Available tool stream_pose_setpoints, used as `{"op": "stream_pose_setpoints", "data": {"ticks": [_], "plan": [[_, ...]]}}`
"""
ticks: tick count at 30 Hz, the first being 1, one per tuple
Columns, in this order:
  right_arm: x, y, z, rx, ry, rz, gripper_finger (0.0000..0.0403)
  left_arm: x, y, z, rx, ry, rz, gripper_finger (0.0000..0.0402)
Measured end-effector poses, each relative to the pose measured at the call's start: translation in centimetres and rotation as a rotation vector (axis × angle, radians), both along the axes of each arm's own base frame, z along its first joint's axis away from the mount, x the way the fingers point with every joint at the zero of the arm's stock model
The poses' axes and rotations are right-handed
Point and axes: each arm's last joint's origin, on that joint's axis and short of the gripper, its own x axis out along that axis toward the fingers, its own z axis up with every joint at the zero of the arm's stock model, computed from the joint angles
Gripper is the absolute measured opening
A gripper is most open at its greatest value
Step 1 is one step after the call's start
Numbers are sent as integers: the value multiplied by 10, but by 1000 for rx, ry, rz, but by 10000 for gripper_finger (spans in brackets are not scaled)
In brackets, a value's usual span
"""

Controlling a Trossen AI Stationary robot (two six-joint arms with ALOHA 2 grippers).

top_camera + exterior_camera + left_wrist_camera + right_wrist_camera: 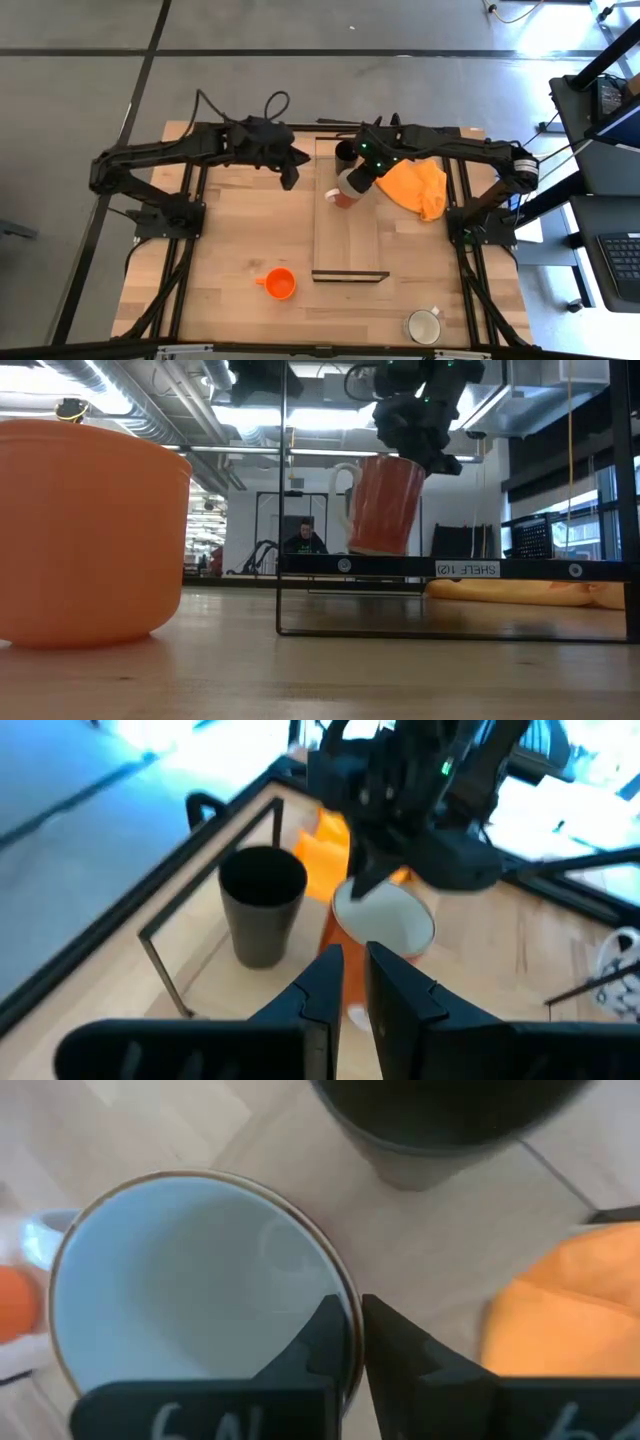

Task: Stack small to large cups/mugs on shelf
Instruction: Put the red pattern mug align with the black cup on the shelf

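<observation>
At the near edge of the worktop (230,250) stand two cups: a white mug (424,326) toward the right corner and an orange cup (280,283) left of the near end of the shelf (350,250), apart from its black frame; in the low view this orange cup (90,530) fills the left foreground. The shelf runs lengthwise away from the near edge, between the two arms. Over its farther half the right claw (352,183) is clamped on the rim of a mug with an orange-red outside, a white inside and a white handle (385,505); one finger is inside the rim and one outside, and the mug hangs tilted just above the shelf board. Just behind it a black tumbler (262,915) stands upright on the shelf. Right of the shelf an orange cloth (420,185) lies on the worktop. The left claw (290,178) hovers left of the shelf's far part, fingers nearly together, holding nothing.
</observation>
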Motion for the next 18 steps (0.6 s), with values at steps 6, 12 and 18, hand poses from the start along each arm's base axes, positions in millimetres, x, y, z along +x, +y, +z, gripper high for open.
{"op": "stream_pose_setpoints", "data": {"ticks": [6, 12, 18], "plan": [[4, -2, -7, 5, 19, -5, 30, -4, -1, -6, 0, 18, 8, 39], [4, -3, -7, -8, 20, -15, 34, -4, -1, -7, 0, 20, 8, 39], [3, -3, -6, -21, 21, -22, 36, -4, -1, -7, 4, 21, 6, 39]]}}
